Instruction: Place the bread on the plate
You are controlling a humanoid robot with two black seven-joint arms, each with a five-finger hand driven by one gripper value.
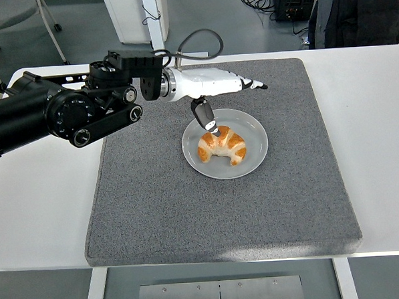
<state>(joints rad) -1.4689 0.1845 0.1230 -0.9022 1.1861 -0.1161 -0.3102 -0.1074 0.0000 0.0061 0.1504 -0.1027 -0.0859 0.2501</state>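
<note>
Bread, a croissant, lies on the plate, a bit left of centre, curved side facing away from the robot, nothing gripping it. The plate sits on the grey mat, roughly mid-mat, and the mat covers most of the white counter.

The left robot hand is above and behind the plate, fingers stretched out flat pointing right, thumb hanging down toward the bread. The thumb tip looks just above or maybe brushing the croissant's top edge; cannot tell which from this angle. The hand is open and carries nothing. The flat fingers and the raised wrist read as a release pose: the hand is clear of the plate rim so the bread sits undisturbed.

The left arm comes in from the left edge, over the counter and the mat's far-left corner. The right arm is not in view.

Judgement: the placement looks done, with the bread fully inside the rim and not overhanging. What remains is probably pulling the arm back. Risk: the dangling thumb could clip the croissant if the hand moves low across the plate.

A person's dark clothing shows at the top right, well apart from the counter's things.
</note>
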